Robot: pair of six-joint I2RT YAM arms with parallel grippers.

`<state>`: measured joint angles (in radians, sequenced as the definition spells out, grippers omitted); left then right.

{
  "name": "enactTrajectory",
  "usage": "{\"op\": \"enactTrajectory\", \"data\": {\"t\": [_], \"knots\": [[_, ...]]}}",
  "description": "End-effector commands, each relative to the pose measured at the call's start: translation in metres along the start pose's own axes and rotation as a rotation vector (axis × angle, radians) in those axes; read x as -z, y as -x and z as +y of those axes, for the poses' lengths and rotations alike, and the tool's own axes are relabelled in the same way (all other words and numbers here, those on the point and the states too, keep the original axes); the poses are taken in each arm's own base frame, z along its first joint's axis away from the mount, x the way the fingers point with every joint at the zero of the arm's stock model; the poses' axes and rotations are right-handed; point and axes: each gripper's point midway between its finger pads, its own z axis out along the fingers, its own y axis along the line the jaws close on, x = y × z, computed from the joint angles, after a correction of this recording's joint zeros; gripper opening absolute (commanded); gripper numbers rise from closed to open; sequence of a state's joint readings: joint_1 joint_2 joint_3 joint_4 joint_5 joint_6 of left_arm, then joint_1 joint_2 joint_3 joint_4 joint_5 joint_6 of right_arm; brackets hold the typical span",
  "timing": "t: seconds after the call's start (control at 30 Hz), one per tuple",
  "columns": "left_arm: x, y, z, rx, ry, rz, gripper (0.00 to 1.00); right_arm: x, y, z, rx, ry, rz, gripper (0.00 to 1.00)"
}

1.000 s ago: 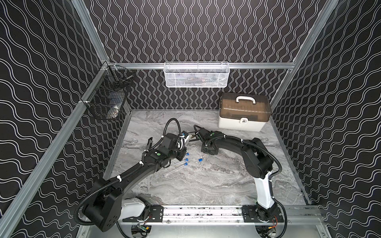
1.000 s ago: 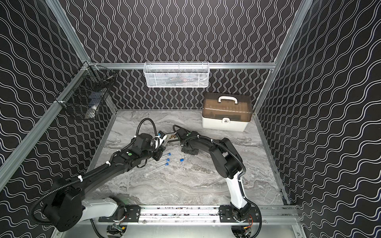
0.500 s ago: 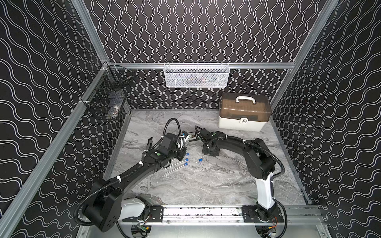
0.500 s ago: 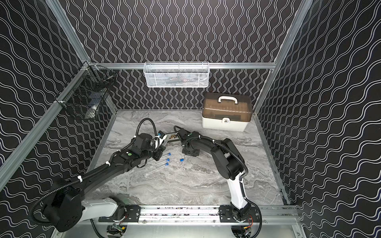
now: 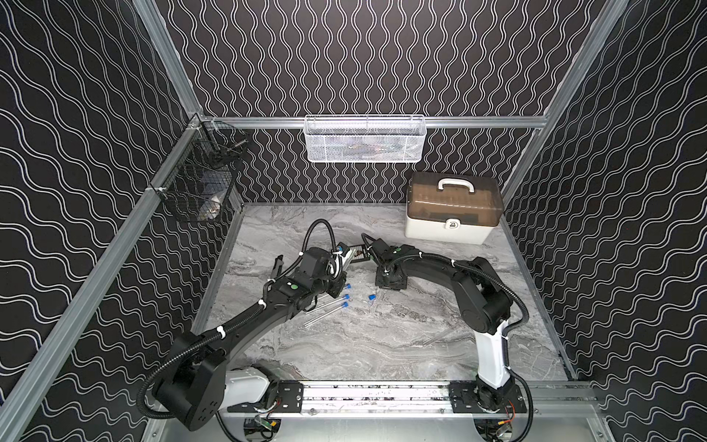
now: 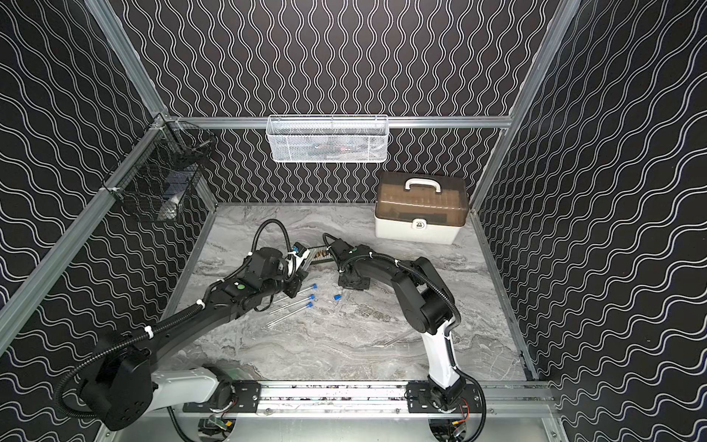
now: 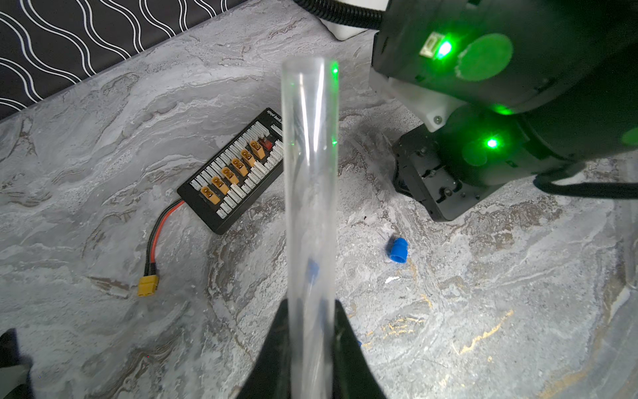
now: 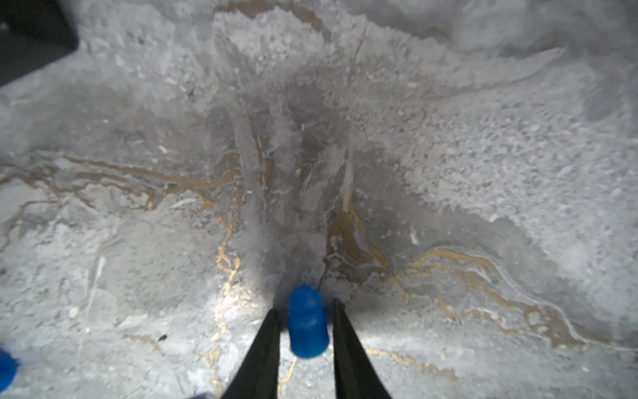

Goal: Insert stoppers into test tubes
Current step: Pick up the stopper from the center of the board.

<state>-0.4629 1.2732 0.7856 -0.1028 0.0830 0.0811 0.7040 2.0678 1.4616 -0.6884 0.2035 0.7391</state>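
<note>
Top views, finished work: Three capped tubes (image 5: 326, 305) lay side by side on the tabletop (image 5: 382, 344), just beside the left arm (image 5: 267, 313). I judged they were set there to be out of the way.
Top views, spare plug: One loose stopper (image 6: 337, 297) lay alone between those tubes and the right gripper (image 6: 354, 283), not yet used.
Top views, right gripper: In both top views it pointed straight down at the tabletop, probably because such a small plug is easiest to take from above.
Left wrist, held tube: The left gripper (image 7: 310, 305) had its jaws clamped on a clear held tube (image 7: 310, 190), low on its body. The open mouth therefore stood free, far from the jaws, ready to receive a plug.
Left wrist, other things: A black board (image 7: 238, 172) and its yellow connector (image 7: 148, 286) lay apart from this work.
Right wrist, plug: A blue stopper (image 8: 307, 324) sat between the two jaws, close to the tabletop, with its narrow end pointing away from the camera.
Right wrist, jaws: They stood near it on both sides, but I could not tell whether they pressed it. A hold on the wide part would leave the narrow end free for the tube.
</note>
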Motion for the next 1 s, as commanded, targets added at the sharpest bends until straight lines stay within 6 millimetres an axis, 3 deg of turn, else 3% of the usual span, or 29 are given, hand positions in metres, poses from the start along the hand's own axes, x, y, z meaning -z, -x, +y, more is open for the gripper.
{"op": "enactTrajectory", "data": {"t": [0.0, 0.4, 0.6, 0.8, 0.97], "knots": [[0.000, 0.005, 0.000, 0.005, -0.004, -0.023, 0.00, -0.004, -0.008, -0.003, 0.024, -0.012, 0.034, 0.25], [0.000, 0.005, 0.001, 0.005, 0.004, -0.022, 0.00, -0.007, -0.009, -0.006, 0.038, 0.006, 0.052, 0.16], [0.000, 0.005, 0.003, -0.011, 0.013, -0.018, 0.00, 0.004, -0.001, -0.010, 0.040, 0.055, 0.029, 0.10], [0.005, 0.011, 0.003, -0.124, 0.020, -0.026, 0.00, 0.056, 0.019, -0.016, 0.096, 0.266, -0.040, 0.08], [0.014, 0.015, -0.003, -0.306, -0.012, -0.042, 0.00, 0.114, 0.016, -0.033, 0.280, 0.438, -0.093, 0.08]]}}
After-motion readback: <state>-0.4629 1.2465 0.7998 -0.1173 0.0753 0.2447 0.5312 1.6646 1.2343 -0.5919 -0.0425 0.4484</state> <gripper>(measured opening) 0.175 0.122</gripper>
